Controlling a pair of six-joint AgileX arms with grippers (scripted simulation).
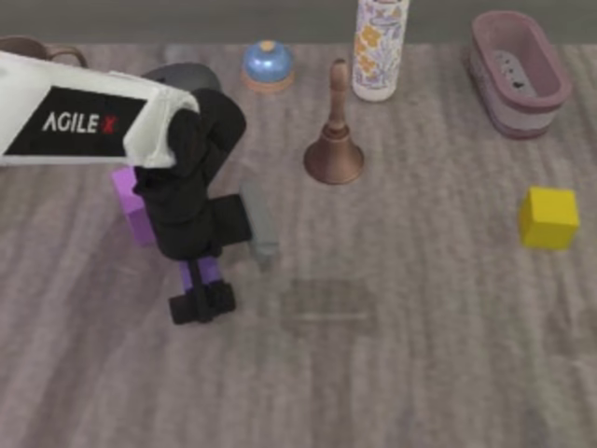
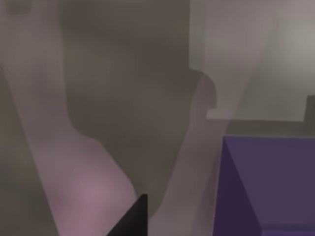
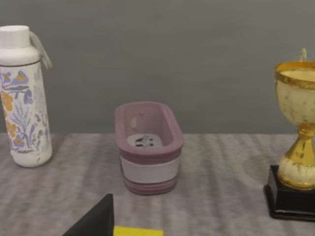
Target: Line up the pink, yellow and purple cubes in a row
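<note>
Left jaws (image 1: 201, 301) open around purple cube (image 1: 201, 273) — only right wrist shows trophy (image 3: 297, 147).

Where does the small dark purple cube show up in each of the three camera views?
Top view: the small dark violet-purple matte cube peeks out under the left gripper, left of centre.
Left wrist view: it fills the lower right corner.
Right wrist view: not in it.
Shared landmark: the grey wood-grain table, also in the right wrist view.

Top camera looks straight down on the grey woodgrain table (image 1: 429, 308), left wrist camera presses close to the dark purple cube (image 2: 268, 187), right wrist camera faces the pink oval planter (image 3: 148, 153) both share.
</note>
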